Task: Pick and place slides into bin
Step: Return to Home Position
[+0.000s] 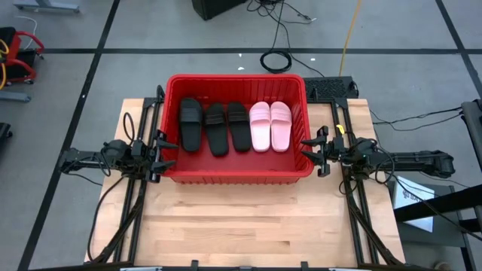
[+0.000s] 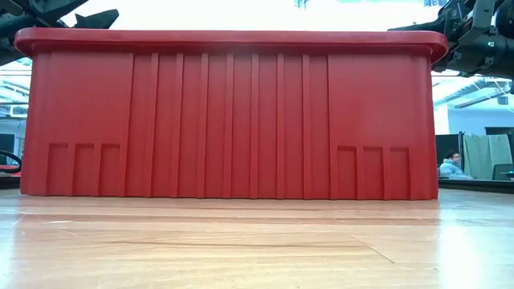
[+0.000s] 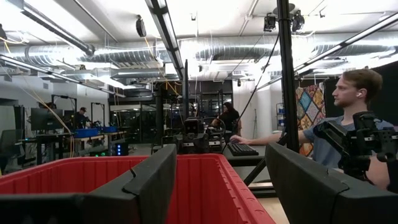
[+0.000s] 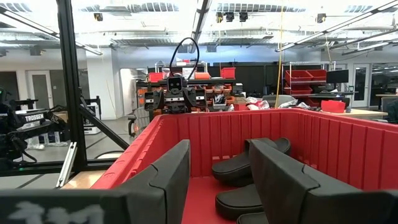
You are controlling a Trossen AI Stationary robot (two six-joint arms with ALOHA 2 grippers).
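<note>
The red bin stands at the table's far end. In it lie three black slides and two pale pink slides, side by side on the bin's floor. My left gripper is open and empty at the bin's left wall, at rim height, pointing toward the table's right; its view looks over the bin's rim. My right gripper is open and empty at the bin's right wall, pointing toward the table's left. Its view shows the black slides inside the bin.
Bare wooden table top lies in front of the bin. Black cables run along both table sides. The low view shows the bin's ribbed near wall. A person stands beyond the table's right side.
</note>
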